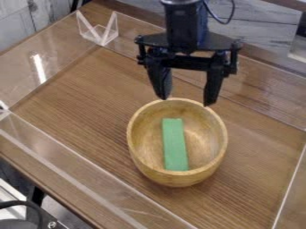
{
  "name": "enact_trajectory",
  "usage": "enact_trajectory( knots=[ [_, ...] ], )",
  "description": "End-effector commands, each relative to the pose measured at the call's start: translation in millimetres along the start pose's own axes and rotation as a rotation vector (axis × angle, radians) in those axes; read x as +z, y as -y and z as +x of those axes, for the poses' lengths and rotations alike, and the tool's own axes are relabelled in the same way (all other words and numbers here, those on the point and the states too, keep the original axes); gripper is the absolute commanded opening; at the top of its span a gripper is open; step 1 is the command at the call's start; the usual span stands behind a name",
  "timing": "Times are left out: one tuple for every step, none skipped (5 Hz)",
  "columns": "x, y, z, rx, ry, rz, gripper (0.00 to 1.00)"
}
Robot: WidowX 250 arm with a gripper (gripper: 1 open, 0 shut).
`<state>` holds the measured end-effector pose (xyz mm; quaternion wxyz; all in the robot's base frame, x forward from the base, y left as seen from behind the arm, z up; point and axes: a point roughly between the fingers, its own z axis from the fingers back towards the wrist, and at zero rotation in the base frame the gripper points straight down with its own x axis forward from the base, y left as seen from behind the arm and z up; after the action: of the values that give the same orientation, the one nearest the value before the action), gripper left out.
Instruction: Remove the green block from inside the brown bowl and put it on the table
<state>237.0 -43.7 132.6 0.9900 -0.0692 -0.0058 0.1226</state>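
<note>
From the camera view, my gripper (187, 87) hangs spread wide over the far part of the brown bowl (145, 164). Inside it lies the green block (176, 145), long axis running from near edge toward far.

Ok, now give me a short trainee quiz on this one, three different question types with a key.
1. True or false: the green block lies inside the brown bowl.
2. Multiple choice: how does the gripper stand?
A) shut on the block
B) open, with its fingers spread
C) shut, holding nothing
3. Fill in the blank: to finish the task, the block must end up on the ____.

Key: 1 true; 2 B; 3 table.
</note>
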Motion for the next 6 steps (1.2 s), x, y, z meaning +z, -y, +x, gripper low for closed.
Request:
enact_trajectory(
  knots=[
    [3.4, 6.4, -5.0, -0.041, 0.053, -0.011, 1.0],
    [-3.5, 4.7, -11.5, -0.022, 0.054, -0.006, 1.0],
    [-10.5, 2.8, -18.0, 0.001, 0.056, -0.001, 1.0],
    [-14.7, 8.9, -12.1, 0.035, 0.059, 0.004, 1.0],
    [-19.9, 14.7, -5.7, 0.071, 0.064, 0.009, 1.0],
    [-29.3, 18.9, -10.2, 0.104, 0.068, 0.014, 1.0]
  ],
)
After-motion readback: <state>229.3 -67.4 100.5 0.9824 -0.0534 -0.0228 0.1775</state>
